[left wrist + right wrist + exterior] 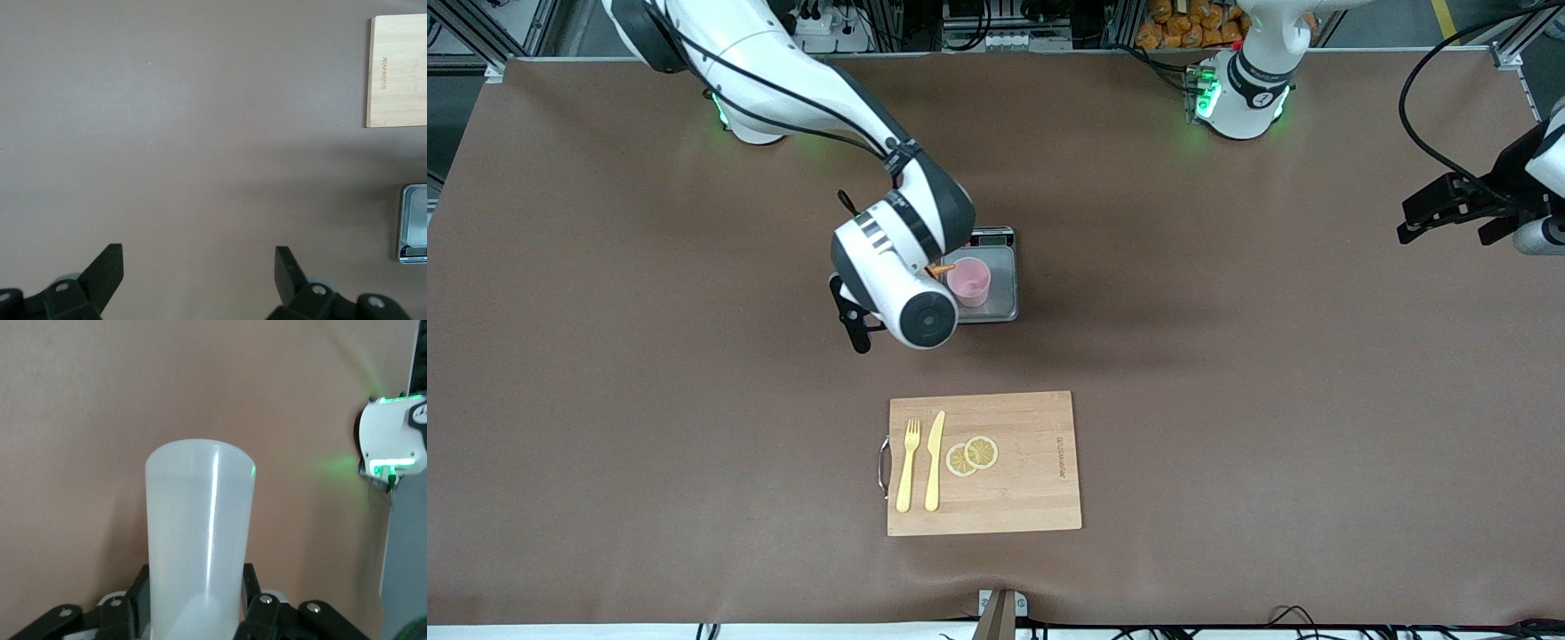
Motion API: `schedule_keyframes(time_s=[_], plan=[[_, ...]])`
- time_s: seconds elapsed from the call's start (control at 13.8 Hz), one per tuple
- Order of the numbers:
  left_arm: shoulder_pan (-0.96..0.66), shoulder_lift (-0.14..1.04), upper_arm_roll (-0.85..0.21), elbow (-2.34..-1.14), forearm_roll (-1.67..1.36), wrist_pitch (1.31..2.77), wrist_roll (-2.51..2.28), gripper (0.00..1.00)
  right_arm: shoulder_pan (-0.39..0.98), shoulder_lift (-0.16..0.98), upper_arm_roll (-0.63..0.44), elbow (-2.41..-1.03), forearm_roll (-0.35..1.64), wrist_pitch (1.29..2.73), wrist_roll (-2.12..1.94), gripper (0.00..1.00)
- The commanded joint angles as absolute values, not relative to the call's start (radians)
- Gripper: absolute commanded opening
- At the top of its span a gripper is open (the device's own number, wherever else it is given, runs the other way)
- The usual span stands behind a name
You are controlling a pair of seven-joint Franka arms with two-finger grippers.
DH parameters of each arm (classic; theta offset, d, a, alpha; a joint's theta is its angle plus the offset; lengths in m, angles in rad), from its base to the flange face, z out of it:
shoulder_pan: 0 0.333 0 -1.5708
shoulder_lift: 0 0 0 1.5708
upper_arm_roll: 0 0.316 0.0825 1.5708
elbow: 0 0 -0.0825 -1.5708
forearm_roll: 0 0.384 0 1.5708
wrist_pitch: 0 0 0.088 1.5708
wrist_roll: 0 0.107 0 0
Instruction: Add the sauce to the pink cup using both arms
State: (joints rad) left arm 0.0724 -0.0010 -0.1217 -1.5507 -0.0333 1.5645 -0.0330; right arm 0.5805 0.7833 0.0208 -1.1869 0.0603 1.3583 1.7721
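Right claw (193,613), black and two-fingered, is closed on the translucent whitish squeeze bottle (199,547), its fingers pressed against the bottle's sides. In the front view the arm's white wrist hides most of the bottle; only the orange nozzle tip (940,267) shows, tilted at the rim of the small pale pink plastic cup (968,282). The cup stands on a small grey digital scale (1005,298) near the middle of the brown bench (1227,373). Left claw (200,270) waits over the bench's edge at the left arm's end, fingers spread wide and holding nothing. Toward the bench's front edge lies a rectangular wooden cutting board (1032,480) carrying a yellow fork (908,467), a yellow knife (935,460) and two lemon slices (972,455).
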Motion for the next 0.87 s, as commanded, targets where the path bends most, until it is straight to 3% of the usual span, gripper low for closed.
schedule_keyframes(time_s=[0.0, 0.51, 0.8], plan=[[0.075, -0.031, -0.120, -1.575, -0.055, 1.557, -0.023, 1.00, 0.540, 0.736, 0.032, -1.175, 0.132, 1.339, 1.705, 0.57], [0.069, -0.029, -0.123, -1.577, -0.055, 1.559, -0.032, 1.00, 0.376, 0.569, 0.028, -1.258, 0.279, 1.336, 1.343, 0.58], [0.066, -0.026, -0.135, -1.582, -0.055, 1.557, -0.041, 1.00, 0.226, 0.463, 0.026, -1.379, 0.360, 1.338, 1.062, 0.58]])
